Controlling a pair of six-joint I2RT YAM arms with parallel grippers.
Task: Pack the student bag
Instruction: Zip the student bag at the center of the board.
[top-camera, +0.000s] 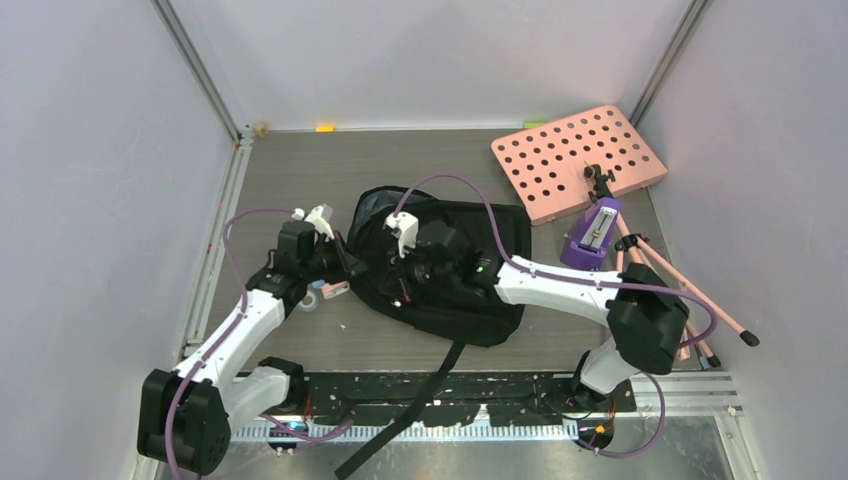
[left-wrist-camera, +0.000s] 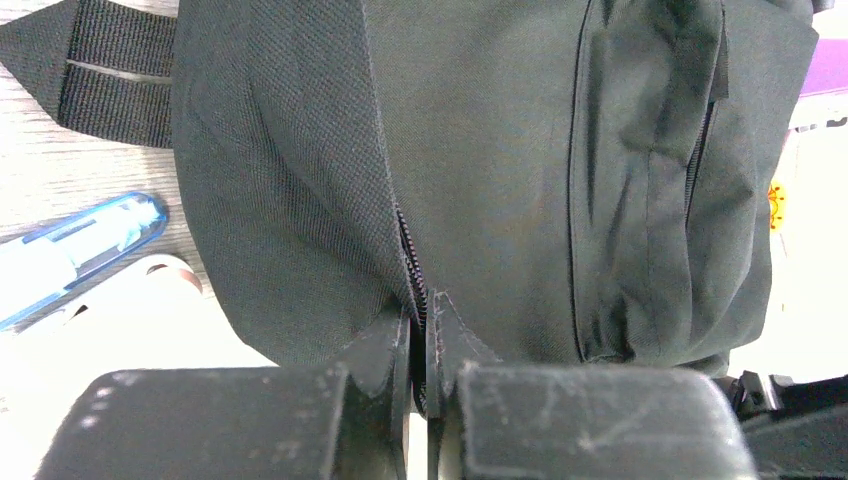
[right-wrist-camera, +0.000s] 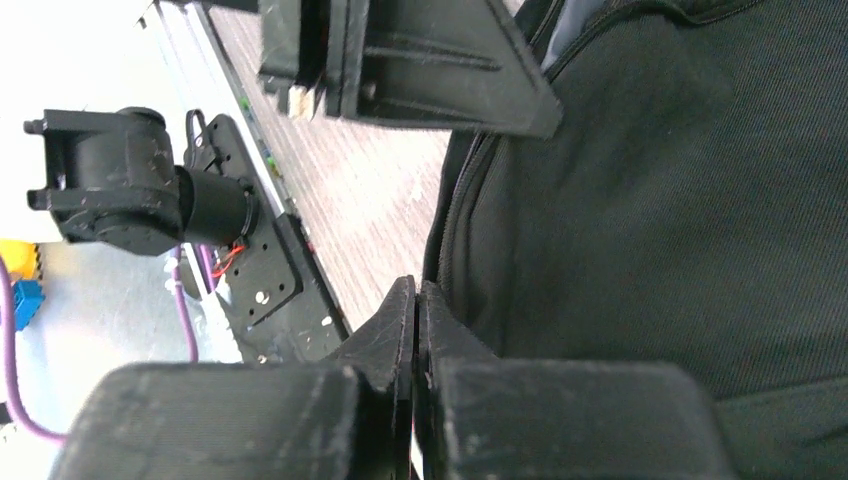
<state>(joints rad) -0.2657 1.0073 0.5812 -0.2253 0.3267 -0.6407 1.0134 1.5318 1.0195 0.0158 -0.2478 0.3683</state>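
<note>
The left gripper, clamped on the large black fabric backpack at its zipper, should anchor steadily while the closed right gripper tugs along it.

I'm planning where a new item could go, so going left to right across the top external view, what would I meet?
left arm → student bag → purple metronome → pink tripod legs. The pink perforated board is left out, since it overlaps the bag and the metronome.

Right arm covers the student bag's middle.
</note>
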